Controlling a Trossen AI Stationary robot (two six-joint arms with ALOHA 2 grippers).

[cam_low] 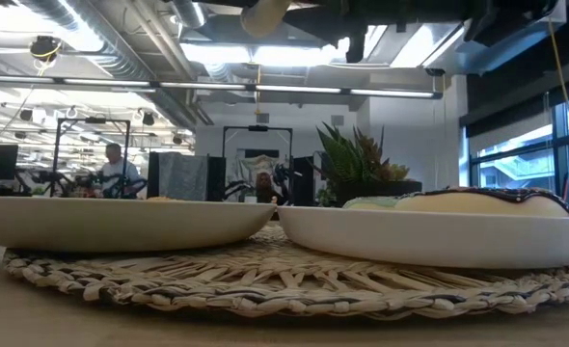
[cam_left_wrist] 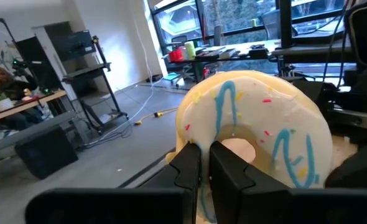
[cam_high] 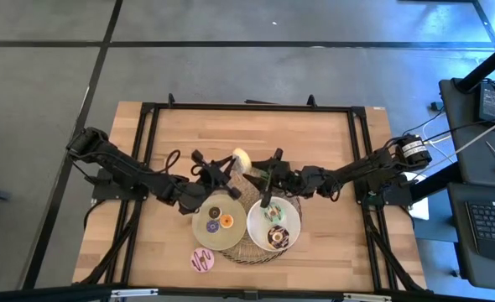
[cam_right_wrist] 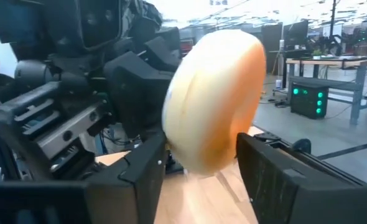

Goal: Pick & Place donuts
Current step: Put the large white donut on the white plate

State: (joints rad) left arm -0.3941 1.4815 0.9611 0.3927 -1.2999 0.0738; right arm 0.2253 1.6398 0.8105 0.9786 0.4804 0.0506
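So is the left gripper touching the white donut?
Touching. The left wrist view shows the left gripper pinching the white donut's rim, fingers pressed against it.

Two round plates [cam_high: 199, 228] [cam_high: 293, 216] side by side on a woven mat [cam_high: 246, 252], wooden table [cam_high: 315, 143].

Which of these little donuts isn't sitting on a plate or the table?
The cream donut with blue squiggles: it's held up between both grippers, while the others lie flat.
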